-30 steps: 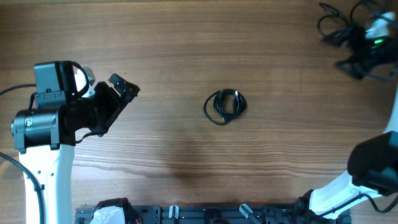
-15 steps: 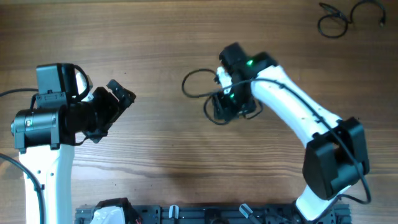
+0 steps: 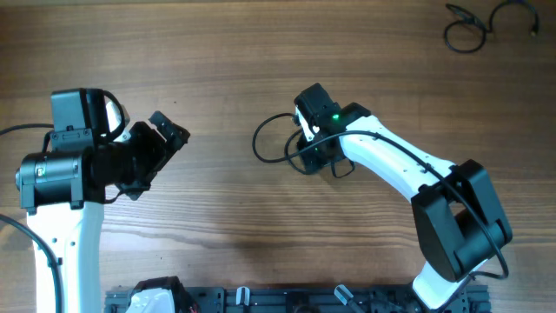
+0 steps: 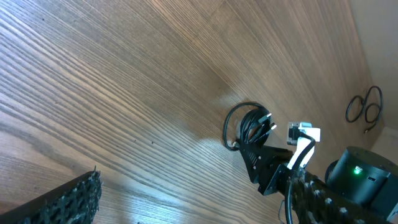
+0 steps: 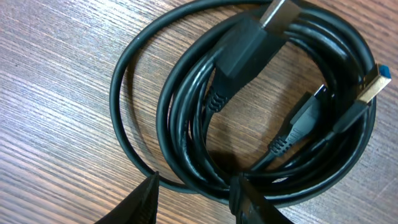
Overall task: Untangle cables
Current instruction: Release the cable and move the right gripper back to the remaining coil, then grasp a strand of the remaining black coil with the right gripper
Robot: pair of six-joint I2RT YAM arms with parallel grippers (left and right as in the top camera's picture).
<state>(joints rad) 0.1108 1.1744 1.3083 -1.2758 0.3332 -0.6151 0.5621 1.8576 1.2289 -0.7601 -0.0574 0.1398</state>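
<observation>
The cables point(image 3: 295, 155) lie as one small coiled bundle at the table's middle, with one loop point(image 3: 261, 139) spread out to the left. My right gripper point(image 3: 314, 143) is down on the bundle. In the right wrist view its two dark fingers point(image 5: 245, 202) stand close on either side of several strands of the cables point(image 5: 186, 143), touching them, but the gripper point(image 5: 198, 193) is not yet shut on them. Plug ends point(image 5: 239, 43) lie across the coil. My left gripper point(image 3: 169, 128) hovers wide open far to the left, holding nothing; its view shows the cables point(image 4: 249, 124) ahead.
Two more thin black cable loops point(image 3: 465, 30) lie at the far right back corner of the table, also seen in the left wrist view point(image 4: 364, 106). The left arm's body point(image 3: 61, 165) stands at the left edge. A black rail point(image 3: 287, 300) runs along the front edge.
My right arm came from the far right corner to the bundle and its fingers narrowed around the strands. One loop still lies out to the left. The left arm has not moved.
</observation>
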